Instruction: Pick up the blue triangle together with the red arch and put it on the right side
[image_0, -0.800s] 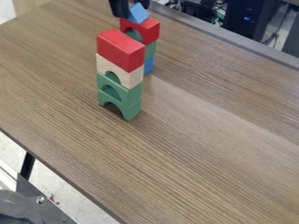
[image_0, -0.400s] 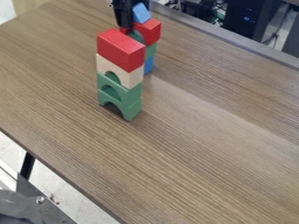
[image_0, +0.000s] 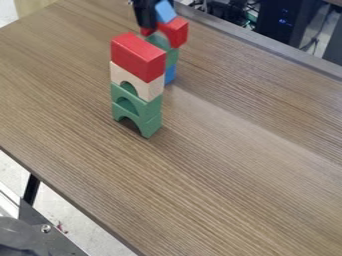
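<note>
The black gripper (image_0: 155, 20) hangs at the top of the view, closed around the red arch (image_0: 176, 32), its near finger covering the arch's left part. On top of the arch rests the blue triangle (image_0: 165, 11), tilted and close beside the gripper. The arch sits slightly up and to the right over a green block (image_0: 171, 57), which stands on a blue block (image_0: 170, 74). How far the arch is clear of the pieces below it is hard to tell.
In front of the rear stack stands another tower: a red block (image_0: 137, 56), a cream arch (image_0: 137, 84) and two green arches (image_0: 148, 122). It hides part of the rear stack. The wooden table (image_0: 247, 150) extends to the right and front.
The gripper has come down and to the right beside the red arch. The arch and blue triangle have shifted a little right and up with it; the front tower has stayed put.
</note>
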